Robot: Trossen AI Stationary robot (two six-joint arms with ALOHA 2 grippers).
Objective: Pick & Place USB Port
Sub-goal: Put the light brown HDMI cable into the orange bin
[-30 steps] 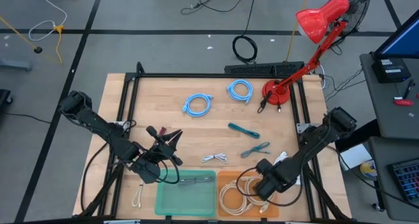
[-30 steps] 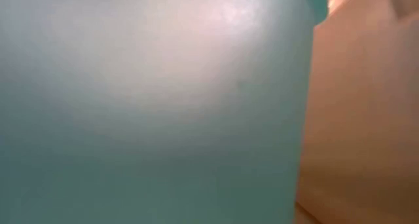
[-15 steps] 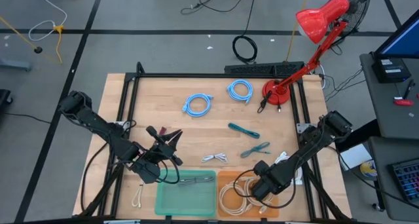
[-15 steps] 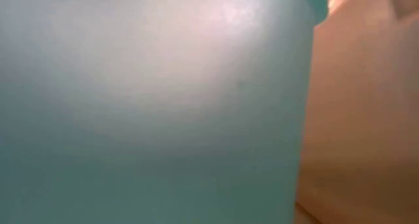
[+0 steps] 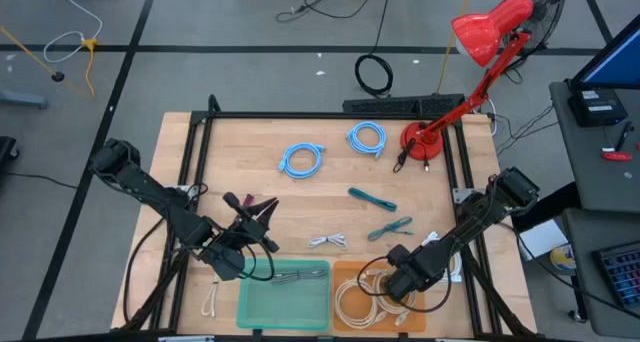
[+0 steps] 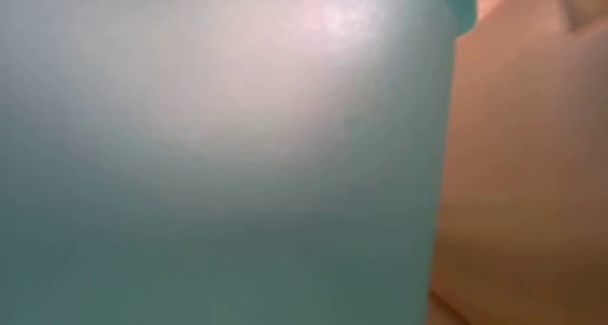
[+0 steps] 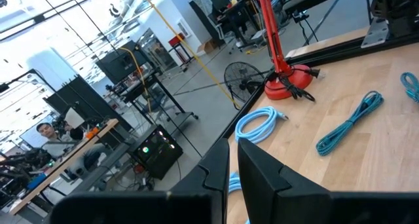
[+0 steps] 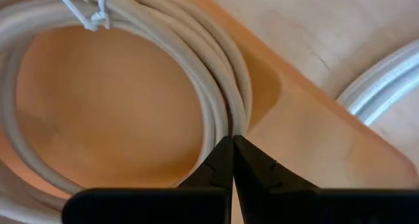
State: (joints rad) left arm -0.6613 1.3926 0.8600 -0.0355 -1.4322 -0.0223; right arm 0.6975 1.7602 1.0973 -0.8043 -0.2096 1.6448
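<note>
- Risk: right gripper point(image 8: 232, 160), fingers pressed together and empty over the orange bin's point(image 5: 345, 273) rim, could snag the coiled white cable point(image 8: 196, 60) already inside.
- Left gripper point(image 7: 234, 160), also closed, waits beside the green bin point(image 5: 256, 300).
- Teal cables point(image 5: 372, 198) lie mid-table, unpicked.

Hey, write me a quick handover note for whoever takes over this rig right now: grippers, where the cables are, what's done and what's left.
Right gripper: jaws shut and empty, low over the orange bin, tips by the coiled white cable inside it.
Left gripper: jaws shut, empty, above the table beside the green bin.
Done: white cable coils lie in the orange bin; a dark cable is in the green bin.
Left on the table: two blue coils, two teal cables, a small white cable, another white one by the right arm, and one left of the green bin.
</note>
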